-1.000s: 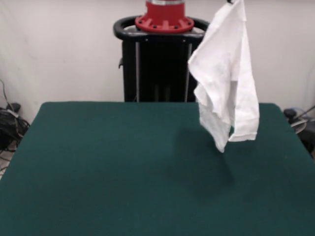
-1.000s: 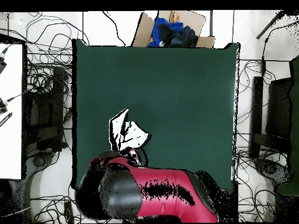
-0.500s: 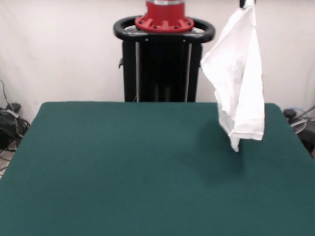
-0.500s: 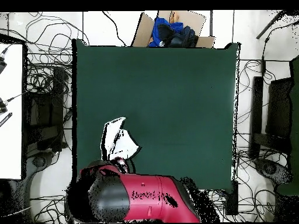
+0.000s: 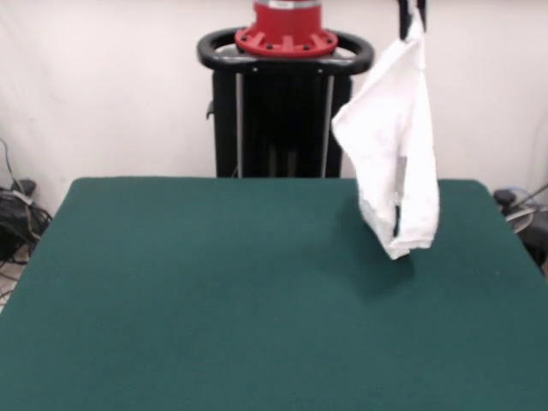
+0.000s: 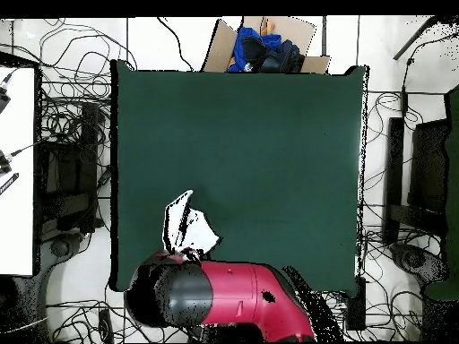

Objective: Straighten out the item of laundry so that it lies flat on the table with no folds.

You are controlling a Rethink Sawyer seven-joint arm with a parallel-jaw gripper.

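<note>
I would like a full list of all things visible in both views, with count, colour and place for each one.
T-shirt: one, white, hanging bunched in the air from the gripper, above the table's side near the robot; no print readable.
Table: one, dark green top, fills the middle of both views.
Cardboard box: one, brown, on the floor past the table's far edge in the overhead view, with blue and dark cloth inside.
Cables: many, black, on the floor at both sides of the table.
Pedestal: one, black with a red base ring, behind the table.
Arm: one, red and black, over the table's near edge in the overhead view.
Gripper: one, black, at the front view's top edge, holding the T-shirt.
</note>
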